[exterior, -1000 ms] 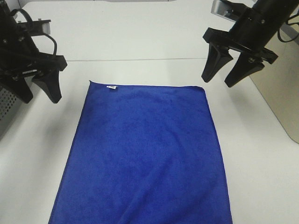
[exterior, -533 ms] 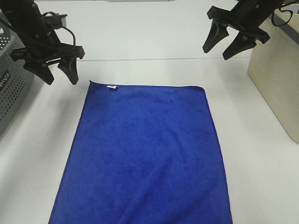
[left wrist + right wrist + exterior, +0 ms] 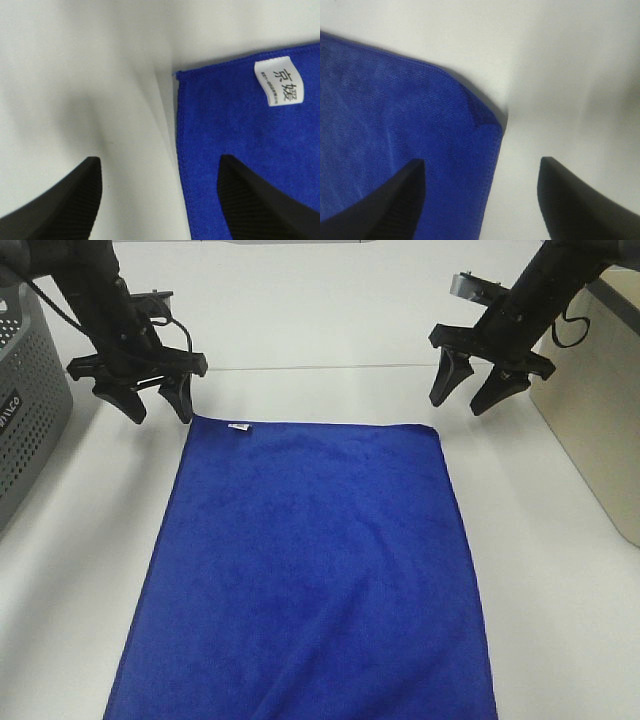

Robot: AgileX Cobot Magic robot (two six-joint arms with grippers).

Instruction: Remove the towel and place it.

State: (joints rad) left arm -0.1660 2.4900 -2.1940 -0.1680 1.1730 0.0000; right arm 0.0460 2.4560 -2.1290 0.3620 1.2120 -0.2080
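The royal-blue towel (image 3: 310,570) lies flat on the white table, its small white tag (image 3: 239,427) at the far left corner. My left gripper (image 3: 158,406) is open and empty, low over the table just beyond that corner. In the left wrist view the towel's corner (image 3: 240,130) and tag (image 3: 279,82) are in view. My right gripper (image 3: 465,398) is open and empty, just beyond the far right corner. In the right wrist view that corner of the towel (image 3: 410,130) is in view.
A grey perforated basket (image 3: 25,410) stands at the left edge. A beige bin (image 3: 600,410) stands at the right edge. The white table (image 3: 320,320) extends beyond the towel.
Both arms have come down and inward toward the towel's far corners. The left gripper moved right, the right gripper lowered. Both stay open. The towel has not moved.
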